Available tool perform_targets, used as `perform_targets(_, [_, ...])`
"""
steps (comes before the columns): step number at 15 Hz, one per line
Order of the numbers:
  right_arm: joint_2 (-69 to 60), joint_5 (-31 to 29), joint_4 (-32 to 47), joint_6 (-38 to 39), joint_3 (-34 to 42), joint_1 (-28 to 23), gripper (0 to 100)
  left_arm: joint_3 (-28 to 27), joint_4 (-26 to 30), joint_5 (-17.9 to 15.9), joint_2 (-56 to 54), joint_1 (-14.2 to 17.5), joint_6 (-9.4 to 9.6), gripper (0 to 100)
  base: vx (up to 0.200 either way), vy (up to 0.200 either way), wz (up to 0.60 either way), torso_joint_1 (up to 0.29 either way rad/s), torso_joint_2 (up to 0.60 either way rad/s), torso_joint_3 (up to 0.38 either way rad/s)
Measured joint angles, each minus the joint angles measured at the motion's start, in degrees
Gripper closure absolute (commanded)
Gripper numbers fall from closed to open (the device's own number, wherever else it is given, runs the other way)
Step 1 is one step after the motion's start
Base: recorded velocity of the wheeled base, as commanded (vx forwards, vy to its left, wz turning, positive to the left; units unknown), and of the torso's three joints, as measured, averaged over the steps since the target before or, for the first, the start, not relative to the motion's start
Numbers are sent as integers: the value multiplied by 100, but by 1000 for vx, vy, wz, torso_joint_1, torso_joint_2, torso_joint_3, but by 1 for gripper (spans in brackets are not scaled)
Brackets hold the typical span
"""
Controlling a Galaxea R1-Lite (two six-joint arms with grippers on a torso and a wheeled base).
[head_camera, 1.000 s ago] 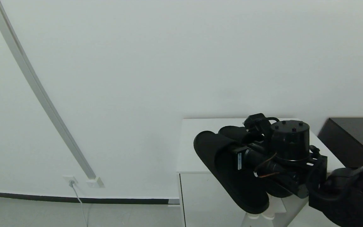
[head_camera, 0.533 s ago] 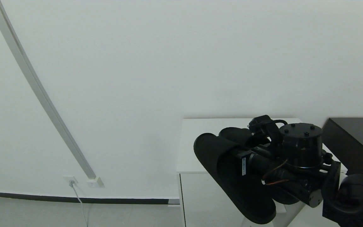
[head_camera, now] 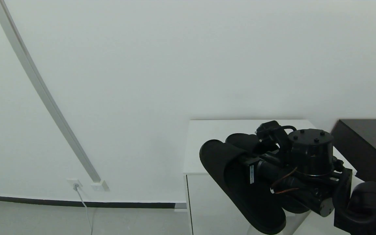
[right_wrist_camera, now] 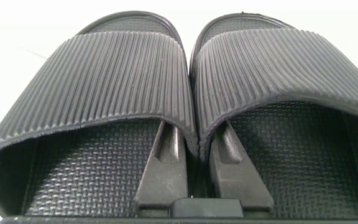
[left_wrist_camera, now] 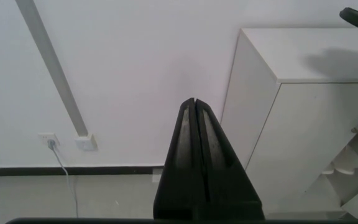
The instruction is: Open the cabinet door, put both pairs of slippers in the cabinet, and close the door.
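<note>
A pair of black slippers [head_camera: 240, 182] hangs in the air before the front top edge of the white cabinet [head_camera: 214, 147], carried by the robot's right gripper [right_wrist_camera: 194, 152]. Its jaws are clenched on the pair: one jaw sits inside each slipper, and together they pinch the inner sides of the two ribbed straps where the slippers lie side by side. From the head camera the pair is tilted, toes raised above the cabinet's front top edge near its front left corner, heels dropping across its front. The slippers touch neither the top nor the floor (the arm alone bears them). Whether the cabinet door stands open cannot be told, since slippers and arm cover much of the front.

The left gripper [left_wrist_camera: 194, 109] is held low, off the cabinet's left side, with its jaws pressed flat together and nothing between them. It points at the white wall just beside the cabinet's left panel. From its wrist camera a slipper toe juts over the cabinet's top.

On the wall, a pale cable duct [head_camera: 41, 94] slants down to a socket [head_camera: 73, 186] with a white cord [head_camera: 85, 209] plugged in, above a dark skirting strip [head_camera: 77, 204]. A dark-topped unit [head_camera: 367, 143] stands beside the cabinet's right side
</note>
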Motion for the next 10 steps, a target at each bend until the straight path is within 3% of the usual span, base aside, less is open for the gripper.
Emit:
perform_targets(4, [-5, 0, -6, -11, 13, 27, 100, 0, 0, 7, 0, 0, -6, 100, -200, 0, 0, -4, 0, 5])
perform_targets(10, [-11, -4, -4, -11, 74, 72, 100, 0, 0, 13, 0, -7, -17, 100, 0, 0, 0, 0, 0, 0])
